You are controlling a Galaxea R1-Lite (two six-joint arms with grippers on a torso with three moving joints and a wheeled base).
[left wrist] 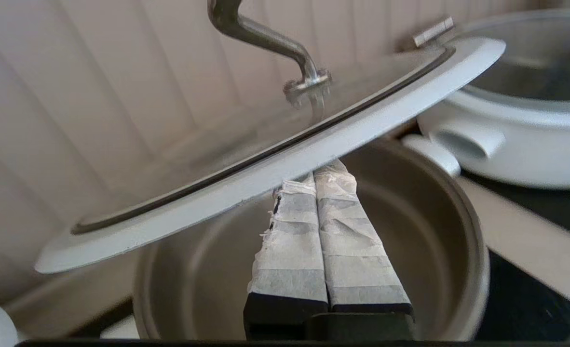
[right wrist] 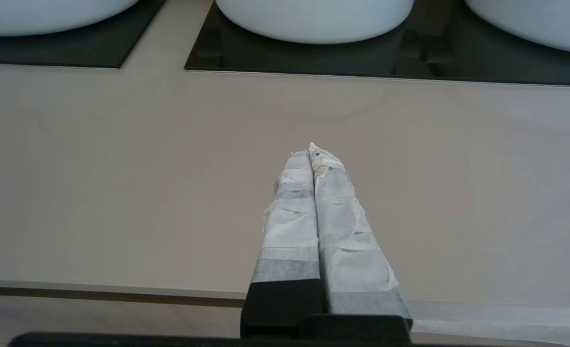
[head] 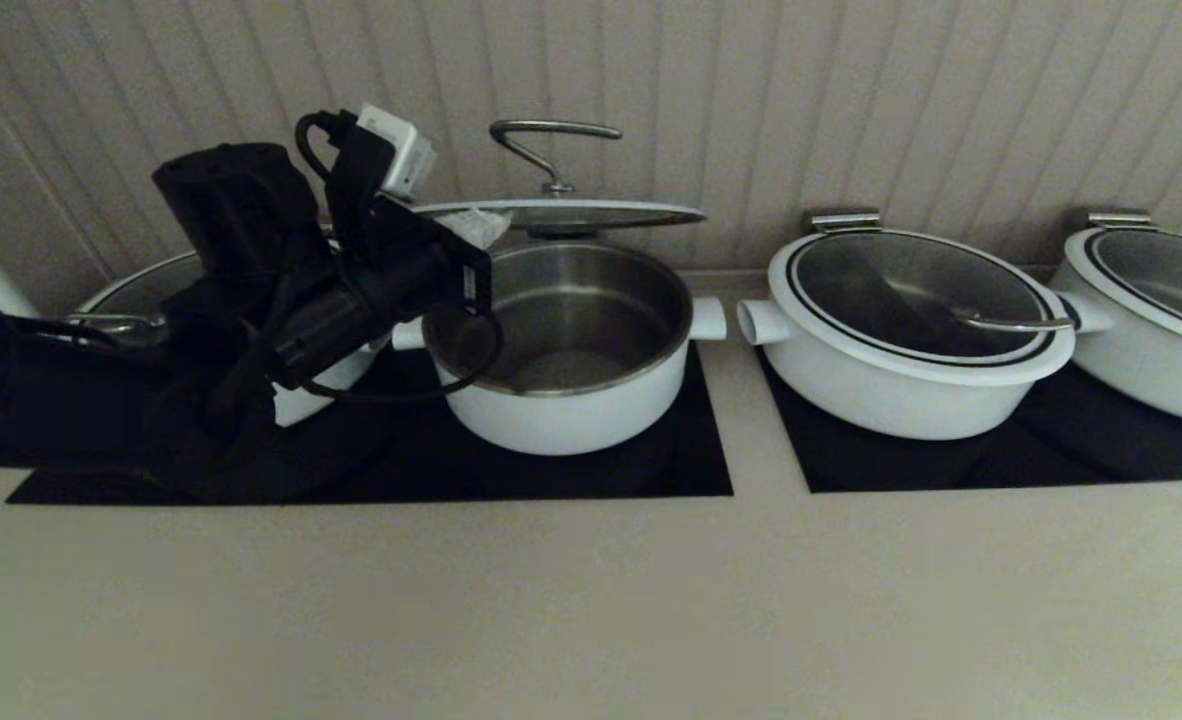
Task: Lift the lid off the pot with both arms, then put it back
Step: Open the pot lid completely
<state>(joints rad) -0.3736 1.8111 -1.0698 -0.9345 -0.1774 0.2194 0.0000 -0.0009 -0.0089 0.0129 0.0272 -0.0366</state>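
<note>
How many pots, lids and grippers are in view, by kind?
Pots: 4
Lids: 4 (one raised, resting on the shut left gripper)
Grippers: 2 (right gripper shut, over the counter)
Total: 10

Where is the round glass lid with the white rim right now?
In the head view the round glass lid with the white rim hangs just above the open white pot, left of centre, its near edge propped on the left gripper.
</note>
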